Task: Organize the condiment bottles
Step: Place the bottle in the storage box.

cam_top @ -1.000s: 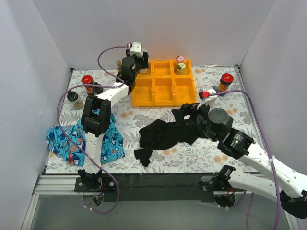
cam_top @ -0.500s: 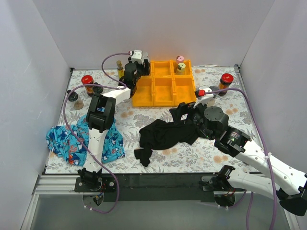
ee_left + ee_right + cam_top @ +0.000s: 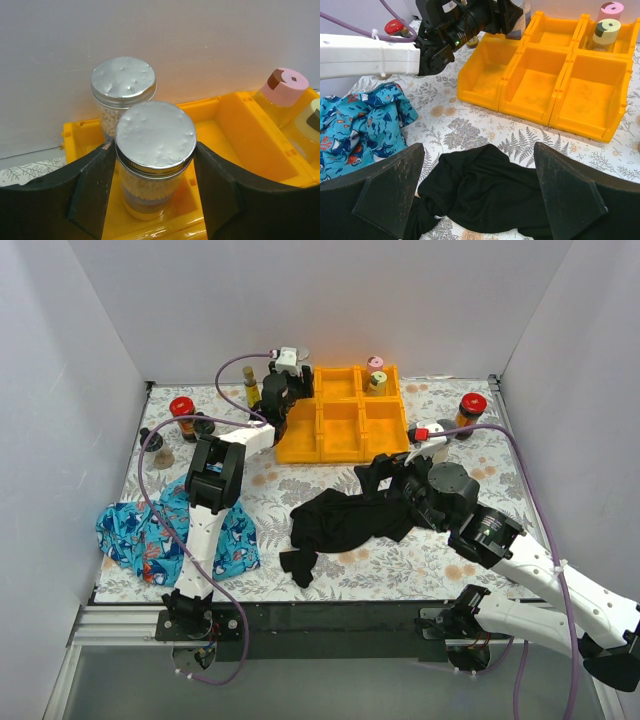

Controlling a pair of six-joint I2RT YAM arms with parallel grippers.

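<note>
Overhead, the floral-patterned table (image 3: 300, 490) sits inside plain pale walls (image 3: 400, 300), and toward its 11 o'clock the left gripper (image 3: 152, 170) is half closed around a silver-lidded clear jar (image 3: 155, 135) at the orange tray (image 3: 340, 440), while the right gripper (image 3: 480, 175) hangs spread wide, holding nothing, above a black cloth (image 3: 485, 200).

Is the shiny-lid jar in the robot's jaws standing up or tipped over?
Standing up. The silver-lidded jar gripped by the left gripper has its lid on top and its base down in the orange tray.

Dimpled metal-lidded jar (image 3: 152, 192), glossy plastic tray (image 3: 240, 127)
</note>
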